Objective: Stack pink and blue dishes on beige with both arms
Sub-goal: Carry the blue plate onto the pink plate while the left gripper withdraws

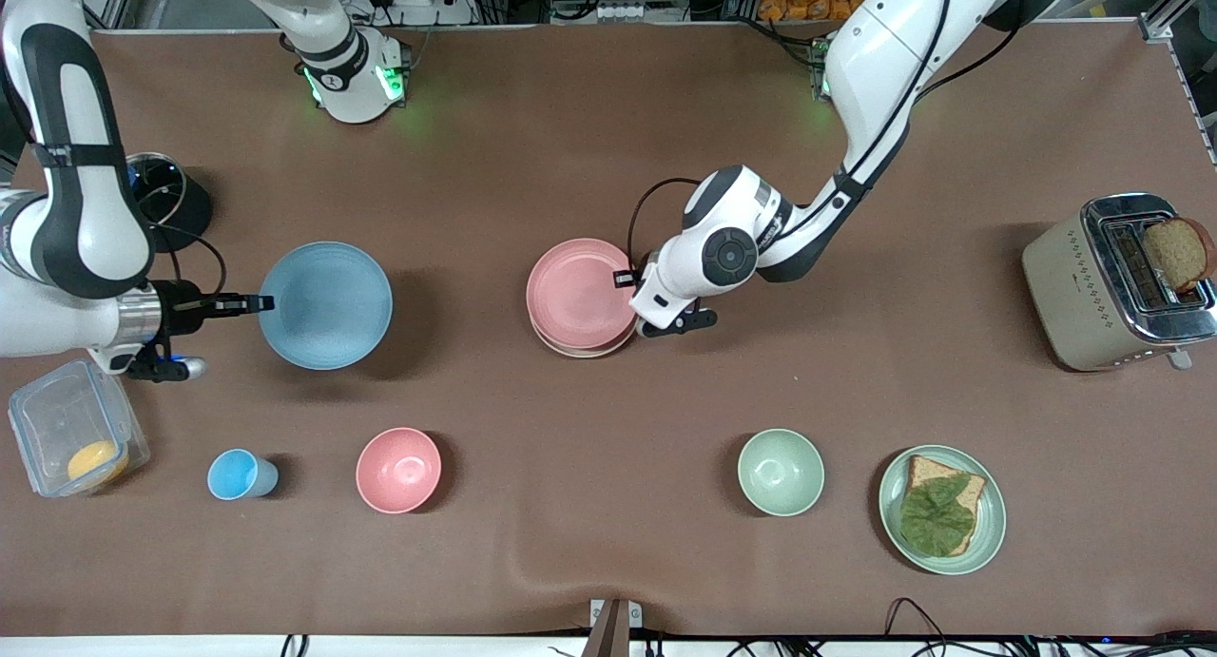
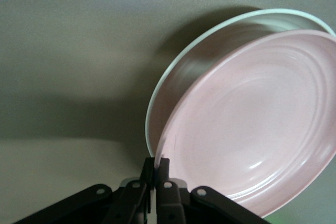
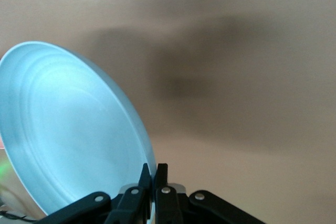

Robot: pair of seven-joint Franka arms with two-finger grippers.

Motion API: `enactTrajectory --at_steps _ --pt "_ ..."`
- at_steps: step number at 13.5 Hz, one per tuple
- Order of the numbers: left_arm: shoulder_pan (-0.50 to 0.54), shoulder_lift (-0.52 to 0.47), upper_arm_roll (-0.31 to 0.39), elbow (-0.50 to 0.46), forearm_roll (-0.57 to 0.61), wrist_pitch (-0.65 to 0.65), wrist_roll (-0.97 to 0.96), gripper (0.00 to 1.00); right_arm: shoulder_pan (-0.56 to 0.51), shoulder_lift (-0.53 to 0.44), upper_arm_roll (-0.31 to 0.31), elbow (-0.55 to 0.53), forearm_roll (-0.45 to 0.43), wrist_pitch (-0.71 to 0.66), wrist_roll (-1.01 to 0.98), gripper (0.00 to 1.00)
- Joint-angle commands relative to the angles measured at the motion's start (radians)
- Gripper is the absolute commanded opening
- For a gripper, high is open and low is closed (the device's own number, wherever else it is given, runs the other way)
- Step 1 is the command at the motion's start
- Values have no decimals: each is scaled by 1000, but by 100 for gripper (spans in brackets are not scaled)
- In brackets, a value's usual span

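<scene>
The pale pink plate (image 1: 578,291) lies on the cream-beige plate (image 1: 582,351), of which only a thin rim shows under it, at the middle of the table. My left gripper (image 1: 635,305) is shut on the pink plate's rim at the side toward the left arm's end. In the left wrist view the pink plate (image 2: 252,124) sits slightly tilted in the beige plate (image 2: 210,38), with the gripper (image 2: 156,164) pinching its edge. My right gripper (image 1: 264,303) is shut on the rim of the light blue plate (image 1: 325,304), held above the table; the right wrist view shows the blue plate (image 3: 68,129) in the gripper (image 3: 155,171).
Along the edge nearest the front camera stand a small blue cup (image 1: 238,474), a pink bowl (image 1: 398,470), a mint bowl (image 1: 781,472) and a mint plate with bread and a leaf (image 1: 941,510). A toaster (image 1: 1117,281) is at the left arm's end, a plastic box (image 1: 71,438) at the right arm's.
</scene>
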Motion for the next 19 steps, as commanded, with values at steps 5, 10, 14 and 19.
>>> enactTrajectory --at_steps 5,10,14,19 --pt "-13 38 12 30 -9 6 -7 0 175 -7 -4 1 126 -22 230 0" --pt "12 -25 18 64 31 -14 -6 100 195 -5 -2 2 143 -27 252 0" --pt "149 -262 16 65 150 -207 5 100 197 2 -2 -2 155 -25 253 0" --pt "300 -550 16 67 290 -463 58 100 336 12 -4 -13 296 19 385 0"
